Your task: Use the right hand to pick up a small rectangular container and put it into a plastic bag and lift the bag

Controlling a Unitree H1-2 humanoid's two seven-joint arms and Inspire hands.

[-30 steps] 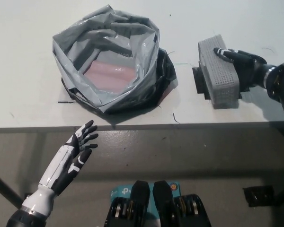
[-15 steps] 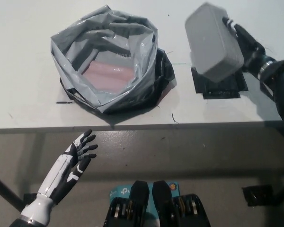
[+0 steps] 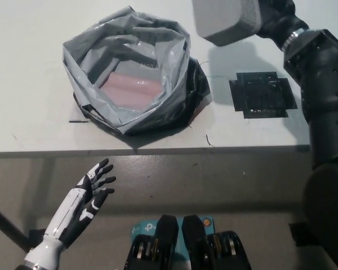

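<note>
My black right hand is shut on a small grey rectangular container, which hangs in the air near the top edge, up and to the right of the bag. The grey plastic bag stands open on the white table, with a pink item lying inside it. My white left hand rests open below the table's front edge at lower left.
A black tape marking lies on the table right of the bag, where the container stood. A short dark mark lies left of the bag. The table's front edge runs across the middle of the view.
My right hand has lifted the container off the black marking and carried it up and leftward toward the bag. The left hand has barely moved.
</note>
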